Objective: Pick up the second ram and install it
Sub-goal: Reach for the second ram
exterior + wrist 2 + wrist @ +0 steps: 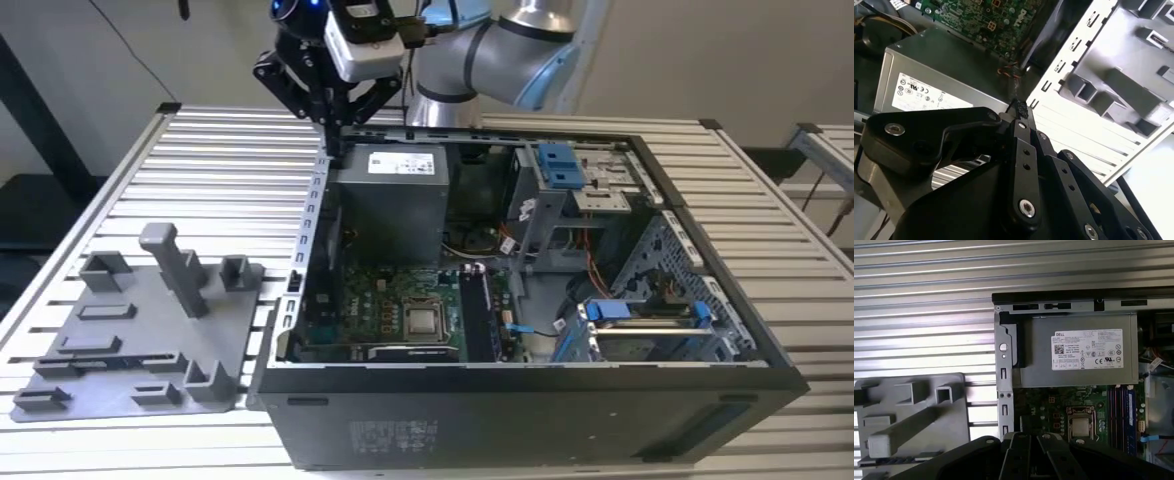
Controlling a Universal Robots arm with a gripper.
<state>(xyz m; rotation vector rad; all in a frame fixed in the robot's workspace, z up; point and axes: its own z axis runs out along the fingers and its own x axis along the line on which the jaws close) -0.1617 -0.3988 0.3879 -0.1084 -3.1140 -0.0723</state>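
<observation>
A slatted metal table carries everything, and the open computer case serves as the landmark, with sides given as the exterior view's.

Just left of the case, with its near edge almost touching the case wall, lies a grey holder plate with several upright blocks. The second ram seems to lie flat in a long slot at the front of that plate, a dark strip well apart from the gripper.

Above the case's far left corner hangs the gripper, carried by the grey arm. Its black fingers are drawn together to a point, with nothing seen between them, and they hover just above the case rim beside the power supply.

Inside the case, the grey power supply with a white label fills the far left part. In front of it sits the green motherboard with the square silver processor. Just right of the processor run the memory slots; in the first wrist view one slot already holds a stick.

Further right stand metal drive cages with blue tabs and loose coloured cables, crowding the slots from that side.
</observation>
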